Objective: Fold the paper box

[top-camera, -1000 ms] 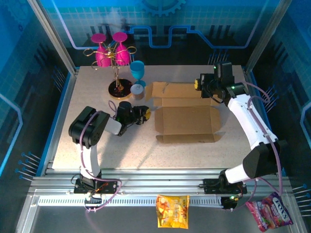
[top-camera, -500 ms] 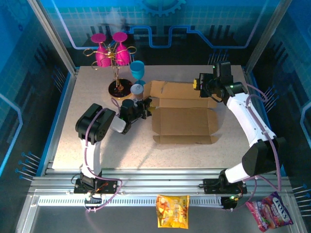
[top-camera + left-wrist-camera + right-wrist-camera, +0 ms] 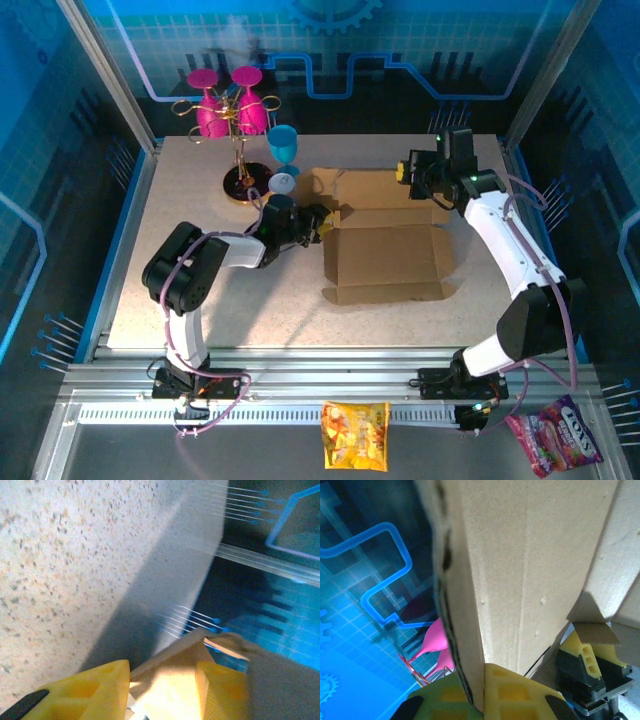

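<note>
The paper box (image 3: 385, 255) lies open in the middle of the table, a brown cardboard mailer with its back panel raised. My right gripper (image 3: 405, 172) is at the back right corner, shut on that raised panel (image 3: 520, 570); the cardboard edge is pinched between the yellow fingers (image 3: 510, 690). My left gripper (image 3: 320, 222) is at the box's left side flap. Its yellow fingers (image 3: 100, 685) stand apart, with a corner of the flap (image 3: 175, 680) between them. That left gripper (image 3: 590, 665) also shows low right in the right wrist view, with a cardboard tab over it.
A gold stand with pink glasses (image 3: 225, 110) and a blue glass (image 3: 283, 145) stand at the back left, close behind the left gripper. A small pale cup (image 3: 282, 183) sits beside them. Two snack bags (image 3: 355, 435) (image 3: 560, 435) lie in front of the table's rail.
My left gripper has moved a little right and up, by the box's left flap. The box has shifted a little to the right. The right gripper has held its place on the back panel.
</note>
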Tool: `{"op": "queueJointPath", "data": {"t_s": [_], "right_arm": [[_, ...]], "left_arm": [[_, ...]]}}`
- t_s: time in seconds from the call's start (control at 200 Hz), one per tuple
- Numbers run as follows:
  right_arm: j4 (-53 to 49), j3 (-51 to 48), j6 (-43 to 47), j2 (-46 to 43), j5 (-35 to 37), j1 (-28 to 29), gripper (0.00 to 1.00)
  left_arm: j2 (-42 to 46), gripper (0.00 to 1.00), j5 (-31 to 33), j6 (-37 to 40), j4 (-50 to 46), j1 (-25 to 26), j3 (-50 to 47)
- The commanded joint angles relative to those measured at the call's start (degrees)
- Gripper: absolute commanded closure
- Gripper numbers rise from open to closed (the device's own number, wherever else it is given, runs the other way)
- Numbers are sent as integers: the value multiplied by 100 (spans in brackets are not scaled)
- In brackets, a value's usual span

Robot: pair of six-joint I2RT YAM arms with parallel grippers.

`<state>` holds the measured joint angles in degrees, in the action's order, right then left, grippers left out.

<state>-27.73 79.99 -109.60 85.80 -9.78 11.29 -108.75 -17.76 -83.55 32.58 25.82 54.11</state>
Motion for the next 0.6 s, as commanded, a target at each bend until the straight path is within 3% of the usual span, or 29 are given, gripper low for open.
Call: {"op": "queueJointPath", "data": {"t_s": [0.0,0.26,0.435,0.595], "right_arm": [[144,-245,-224,-28,-46,118,100],[260,-385,-41,28,62,113,100],[485,-410,449,389,156,24,100],[668,-396,620,719,208,76,100]], "left_arm": [[156,61,273,1499,-2310,231,667],[277,59,810,2284,-3513,423,1046],[1265,44,875,2585,-4120,446,884],[2455,37,641,2680,-4693,373,393]]}}
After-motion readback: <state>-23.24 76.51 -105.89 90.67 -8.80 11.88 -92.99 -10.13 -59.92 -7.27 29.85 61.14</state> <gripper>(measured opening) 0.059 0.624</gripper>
